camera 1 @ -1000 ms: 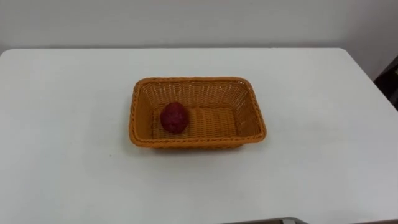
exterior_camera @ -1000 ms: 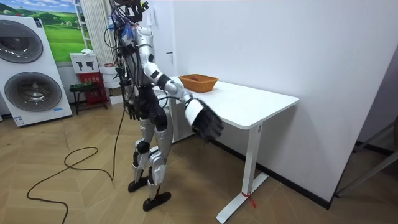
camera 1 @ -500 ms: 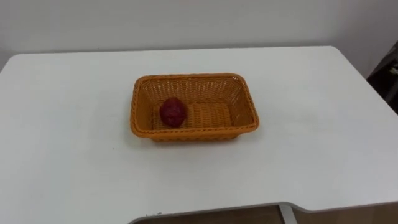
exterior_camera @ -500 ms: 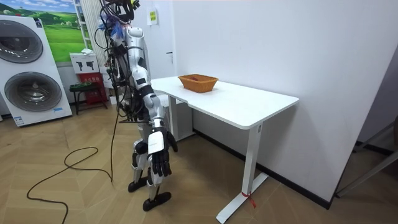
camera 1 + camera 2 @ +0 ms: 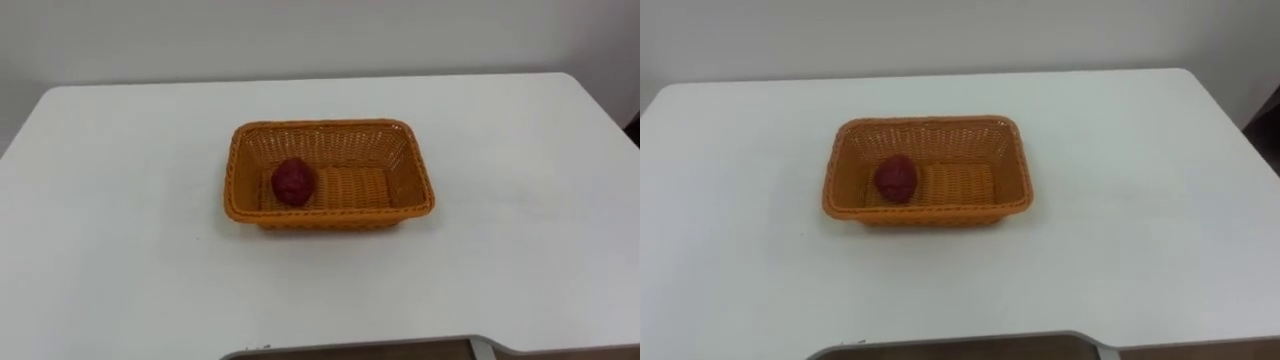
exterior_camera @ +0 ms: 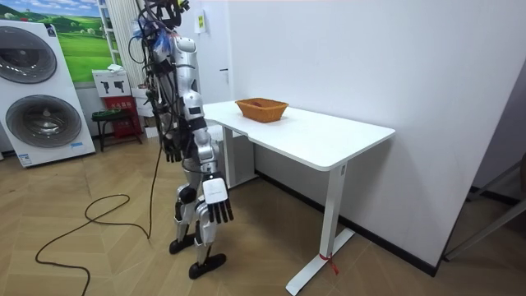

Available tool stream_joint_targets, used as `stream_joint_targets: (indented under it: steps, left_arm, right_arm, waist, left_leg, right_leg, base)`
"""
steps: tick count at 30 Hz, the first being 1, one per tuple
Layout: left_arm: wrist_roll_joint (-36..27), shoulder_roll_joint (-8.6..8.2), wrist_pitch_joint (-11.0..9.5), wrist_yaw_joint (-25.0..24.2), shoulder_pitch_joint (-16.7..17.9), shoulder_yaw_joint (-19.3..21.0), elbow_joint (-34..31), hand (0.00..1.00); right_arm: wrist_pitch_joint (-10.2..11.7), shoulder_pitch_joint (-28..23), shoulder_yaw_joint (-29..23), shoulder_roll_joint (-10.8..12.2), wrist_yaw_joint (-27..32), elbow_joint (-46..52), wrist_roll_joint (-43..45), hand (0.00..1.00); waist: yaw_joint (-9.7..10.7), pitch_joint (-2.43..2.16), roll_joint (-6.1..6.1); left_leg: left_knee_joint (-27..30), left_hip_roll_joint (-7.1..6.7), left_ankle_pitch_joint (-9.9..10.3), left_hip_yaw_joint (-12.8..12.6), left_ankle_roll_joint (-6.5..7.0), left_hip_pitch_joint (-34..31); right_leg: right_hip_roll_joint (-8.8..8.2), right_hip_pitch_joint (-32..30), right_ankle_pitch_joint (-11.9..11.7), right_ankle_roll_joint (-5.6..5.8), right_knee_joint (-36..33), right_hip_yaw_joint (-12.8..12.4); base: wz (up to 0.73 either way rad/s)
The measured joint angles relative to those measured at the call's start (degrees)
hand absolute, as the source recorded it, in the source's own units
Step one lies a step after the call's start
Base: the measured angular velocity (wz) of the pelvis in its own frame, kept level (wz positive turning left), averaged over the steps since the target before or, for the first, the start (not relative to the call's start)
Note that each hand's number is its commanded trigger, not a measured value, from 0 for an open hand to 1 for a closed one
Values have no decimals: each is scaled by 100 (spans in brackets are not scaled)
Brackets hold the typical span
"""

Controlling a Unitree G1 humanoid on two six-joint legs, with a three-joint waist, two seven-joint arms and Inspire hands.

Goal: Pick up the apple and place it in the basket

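A dark red apple (image 5: 293, 182) lies in the left part of an orange wicker basket (image 5: 330, 126), which sits in the middle of a white table (image 5: 120, 200). In the room view the basket (image 6: 261, 108) stands near the table's far end, by the wall. I stand upright on the floor before the table's long edge. My right hand (image 6: 215, 210) hangs low at my side with straight fingers and holds nothing. My left hand (image 6: 170, 150) hangs on my other side, relaxed and holding nothing.
The table's near edge (image 5: 350, 347) runs along the bottom of the eye views. A white wall rises right behind the table. Two washing machines (image 6: 41, 99) and a small green stool (image 6: 109, 117) stand at the room view's left, behind me.
My right arm has swung down from reaching out beside the table to hanging at my side. The eye view has shifted a little; apple and basket have not moved.
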State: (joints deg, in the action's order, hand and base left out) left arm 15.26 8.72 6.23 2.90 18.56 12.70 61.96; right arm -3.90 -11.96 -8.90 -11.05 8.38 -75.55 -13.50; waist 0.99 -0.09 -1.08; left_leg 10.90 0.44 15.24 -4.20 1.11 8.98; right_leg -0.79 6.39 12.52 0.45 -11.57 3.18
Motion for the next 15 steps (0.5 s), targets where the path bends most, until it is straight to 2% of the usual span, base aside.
stream_joint_targets:
  steps: [3,8,12,15]
  left_arm:
    - [0,-37,26,46,-95,-250,197,0]
    - [13,-83,115,55,-214,-644,288,0]
    - [2,-105,193,54,-245,-864,287,0]
    - [2,-115,257,33,-255,-960,271,0]
  right_arm:
    - [-116,153,347,10,8,-6,598,0]
    - [-134,196,841,20,12,22,1251,0]
    - [-239,198,1176,34,-93,54,1655,0]
    - [-251,198,1243,53,-275,100,1854,0]
  waist:
    - [-19,22,22]
    - [-132,45,65]
    - [-151,44,66]
    - [-154,41,61]
  left_leg:
    - [-12,3,0,14,0,17]
    - [-50,11,2,16,0,62]
    - [-50,9,2,31,0,48]
    - [-49,6,2,29,0,44]
  right_leg:
    - [5,8,2,3,-9,-4]
    - [15,38,3,1,-6,0]
    - [15,42,4,2,3,6]
    - [12,38,9,6,3,5]
  base:
    - [0]
    - [0]
    - [0]
    - [0]
